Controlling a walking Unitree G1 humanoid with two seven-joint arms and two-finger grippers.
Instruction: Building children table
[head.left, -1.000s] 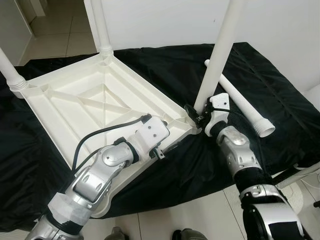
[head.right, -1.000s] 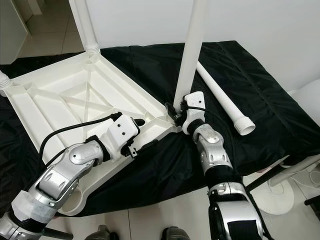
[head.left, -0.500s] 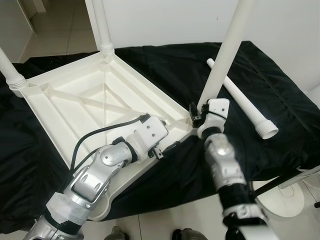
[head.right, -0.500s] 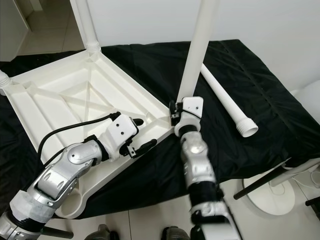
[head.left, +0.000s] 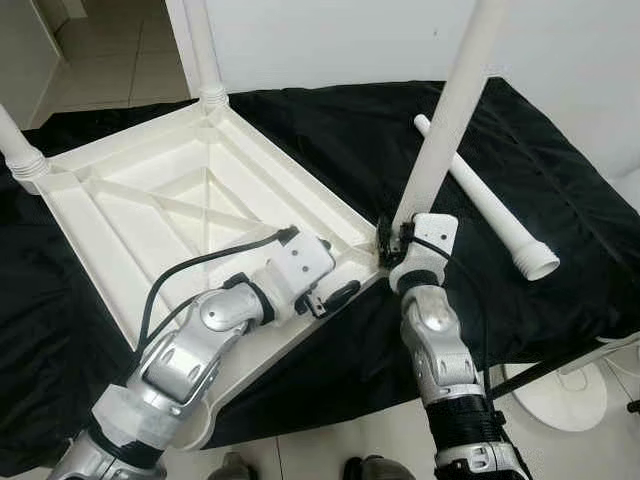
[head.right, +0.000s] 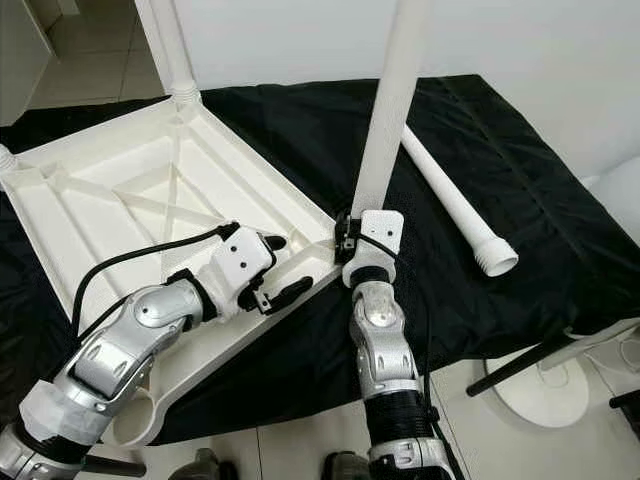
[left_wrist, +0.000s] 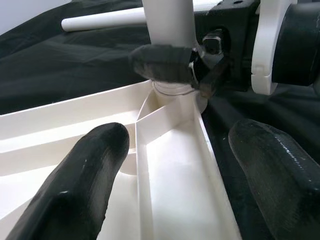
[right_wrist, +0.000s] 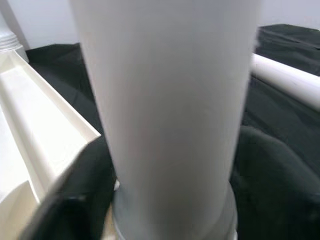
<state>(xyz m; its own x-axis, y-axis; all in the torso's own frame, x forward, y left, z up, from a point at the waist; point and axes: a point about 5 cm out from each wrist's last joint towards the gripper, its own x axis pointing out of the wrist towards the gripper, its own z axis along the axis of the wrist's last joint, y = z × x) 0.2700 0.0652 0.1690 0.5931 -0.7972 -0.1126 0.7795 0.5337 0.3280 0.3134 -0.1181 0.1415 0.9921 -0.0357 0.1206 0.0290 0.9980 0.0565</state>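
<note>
Upturned tabletop (head.left: 150, 215) lies on the black cloth (head.left: 330, 130); right gripper (head.left: 388, 243) pinches the standing leg (head.left: 445, 120) at its corner socket, likely twisting it home, while left gripper (head.left: 335, 296), fingers spread, braces the rim; spare leg (head.left: 485, 200) lies nearby

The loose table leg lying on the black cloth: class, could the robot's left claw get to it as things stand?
Probably not directly. The left claw is at the near rim of the upturned table top, and the right claw, gripping the upright leg, stands between it and the loose leg.
</note>
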